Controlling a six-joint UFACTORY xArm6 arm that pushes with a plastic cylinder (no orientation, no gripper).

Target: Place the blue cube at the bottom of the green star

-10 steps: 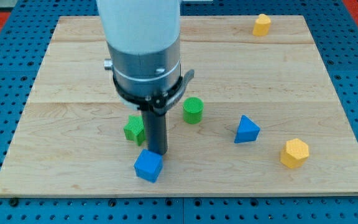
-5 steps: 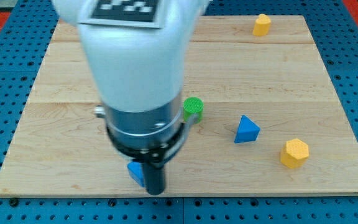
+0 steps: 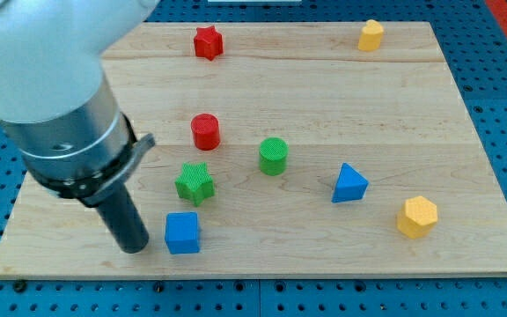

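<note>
The blue cube [image 3: 182, 232] appears light and rigid and should slide freely on the worktop [image 3: 341, 106]. It sits just near-left of the green star [image 3: 194, 183]. No hand is fitted; my tip [image 3: 135, 246] stands just left of the cube, so push its left face

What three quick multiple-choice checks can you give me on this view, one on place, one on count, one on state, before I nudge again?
1. Where does the blue cube lie relative to the green star?
A. Toward the view's top
B. Toward the view's bottom, slightly left
C. Far to the view's right

2. How many red blocks are on the board?
A. One
B. Two
C. Three

3. Where is my tip?
A. At the view's left of the blue cube, close beside it
B. Resting on the green cylinder
C. Between the two yellow blocks

Key: 1 B, the cube sits just under the star. 2 B, a red star near the top edge and a red cylinder mid-board. 3 A, the rod's end stands just left of the cube; whether it touches cannot be told.
</note>
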